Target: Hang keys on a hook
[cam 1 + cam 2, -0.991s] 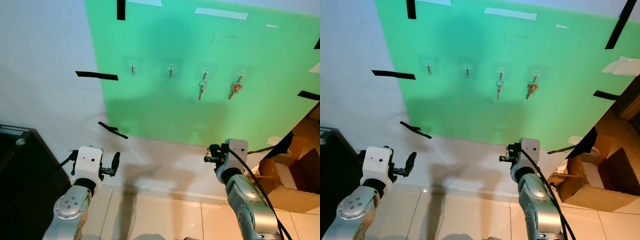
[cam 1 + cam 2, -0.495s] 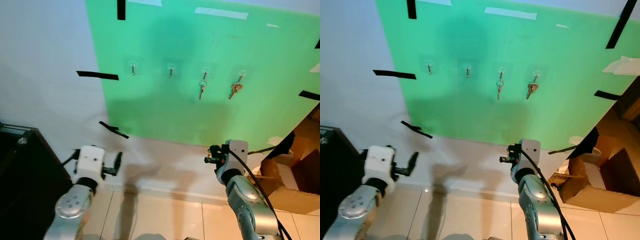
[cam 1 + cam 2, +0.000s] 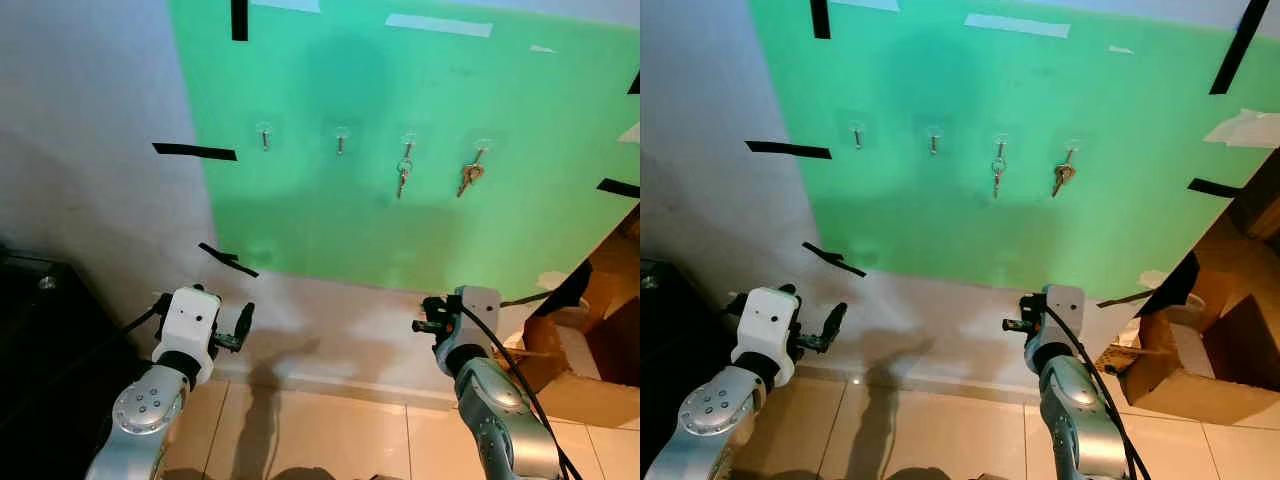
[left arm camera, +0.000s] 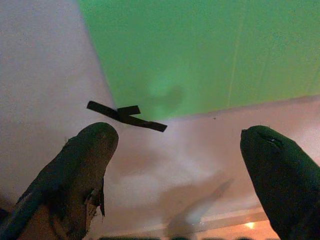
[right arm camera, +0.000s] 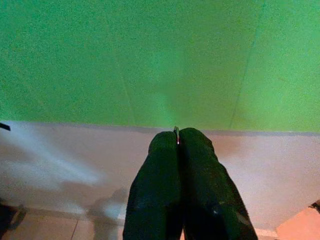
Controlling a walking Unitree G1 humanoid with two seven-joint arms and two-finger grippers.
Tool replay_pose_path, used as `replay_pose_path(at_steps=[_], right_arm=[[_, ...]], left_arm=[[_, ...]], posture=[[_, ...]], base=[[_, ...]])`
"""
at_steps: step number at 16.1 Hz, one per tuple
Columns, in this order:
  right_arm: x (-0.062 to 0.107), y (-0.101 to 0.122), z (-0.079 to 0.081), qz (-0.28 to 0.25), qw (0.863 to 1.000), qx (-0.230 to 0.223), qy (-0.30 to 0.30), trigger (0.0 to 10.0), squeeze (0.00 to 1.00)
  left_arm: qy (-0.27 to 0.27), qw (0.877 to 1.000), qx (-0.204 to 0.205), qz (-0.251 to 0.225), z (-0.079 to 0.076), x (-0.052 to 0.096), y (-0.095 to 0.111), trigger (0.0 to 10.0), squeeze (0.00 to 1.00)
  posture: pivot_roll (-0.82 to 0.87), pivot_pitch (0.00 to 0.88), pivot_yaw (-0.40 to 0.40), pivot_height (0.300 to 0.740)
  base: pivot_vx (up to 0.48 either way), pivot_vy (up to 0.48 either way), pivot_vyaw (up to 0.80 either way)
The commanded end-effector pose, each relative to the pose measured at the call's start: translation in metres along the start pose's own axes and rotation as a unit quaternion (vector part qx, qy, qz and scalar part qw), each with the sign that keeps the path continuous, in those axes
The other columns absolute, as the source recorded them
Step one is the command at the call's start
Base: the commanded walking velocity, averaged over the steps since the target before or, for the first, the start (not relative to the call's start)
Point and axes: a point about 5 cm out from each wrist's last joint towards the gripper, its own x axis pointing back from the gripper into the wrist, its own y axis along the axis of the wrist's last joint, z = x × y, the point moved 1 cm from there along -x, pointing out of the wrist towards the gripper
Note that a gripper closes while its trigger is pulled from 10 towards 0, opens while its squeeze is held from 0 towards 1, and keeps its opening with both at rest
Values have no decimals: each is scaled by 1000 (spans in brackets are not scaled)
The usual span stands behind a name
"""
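- Green board (image 3: 420, 130) is taped to the wall ahead, with four hooks in a row. Empty hook (image 3: 264, 133) sits far left, second hook (image 3: 341, 138) beside it is also bare.
- Silver key (image 3: 403, 176) hangs on the third hook; brass keys (image 3: 469, 176) hang on the fourth, far right.
- My right claw (image 5: 178, 142) is pressed closed. A thin sliver of metal (image 5: 176, 131) shows at the tips, with a red glint. I cannot tell whether it is a key or key ring.
- My left claw (image 4: 177, 145) is spread wide and holds nothing. It faces a black tape cross (image 4: 125, 115) at the board's lower corner.
- Pose: both arms are low, well below the hook row, forearms raised and wrists aimed at the wall. Right wrist (image 3: 470, 305) is under the brass keys; left wrist (image 3: 190, 318) is under the board's left edge.
- Judgement: if the sliver is a key, the step in hand is the lift toward a free hook.
- To do it well: raise the right arm high, keep the pinch firm, aim for the second hook as the nearest bare one.
- Approach slightly above the hook tip, then lower so the ring drops over it.
- Risk: the grip area is tiny, so a knock on the board could twist the piece out.
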Motion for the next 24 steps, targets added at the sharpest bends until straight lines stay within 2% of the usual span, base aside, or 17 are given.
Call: replay_pose_path(at_steps=[1,8,15,17,20,24], right_arm=[[-1,8,-1,-14,1000,3,0,10000,0],[-3,9,0,-15,1000,5,5,10000,0],[-6,13,3,-26,1000,7,15,10000,0],[-7,18,14,-33,998,11,57,10000,0],[-8,19,18,-34,996,20,78,10000,0],[-7,27,24,-42,989,27,140,10000,0]], left_arm=[[3,1000,5,2,-1,1,-1,10000,110],[12,1000,10,3,2,0,-2,10000,114],[11,1000,6,-17,4,-7,7,10000,114],[4,1000,2,-31,4,-10,15,10000,118],[-7,999,-4,-41,3,-11,21,10000,125],[-18,999,-17,-44,-1,-10,23,10000,125]], posture=[[84,0,-41,740],[86,0,-44,740],[76,0,-24,740],[75,0,-17,740],[75,0,-17,740],[84,0,-32,740]], base=[[0,0,0],[0,0,0],[0,0,0],[0,0,400],[266,0,800],[302,0,800]])
